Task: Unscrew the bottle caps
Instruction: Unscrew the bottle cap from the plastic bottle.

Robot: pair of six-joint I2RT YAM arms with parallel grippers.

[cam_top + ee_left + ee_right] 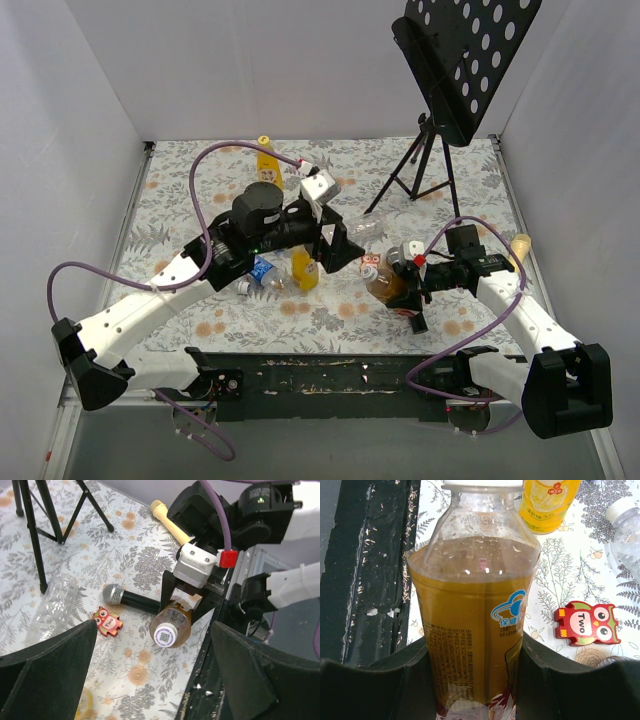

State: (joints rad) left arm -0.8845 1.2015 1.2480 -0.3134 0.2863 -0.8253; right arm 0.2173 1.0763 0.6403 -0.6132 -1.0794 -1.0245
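My right gripper (405, 290) is shut on the squat brown bottle (385, 284) and holds it by the body, tilted, with its white cap (369, 270) pointing left. In the right wrist view the bottle (475, 605) sits tight between my fingers (380, 685), its cap (480, 484) at the top edge. My left gripper (340, 248) is open and empty, just left of that cap; its view looks at the cap (166, 635) end on, apart from it. A yellow juice bottle (305, 268) stands beside it.
A second yellow bottle (266, 160) stands at the back. A blue-labelled clear bottle (262, 272) lies left. A clear bottle (625, 525), red owl piece (107, 621), black microphone (130, 599) and wooden stick (170, 522) lie nearby. A music stand tripod (425, 160) stands back right.
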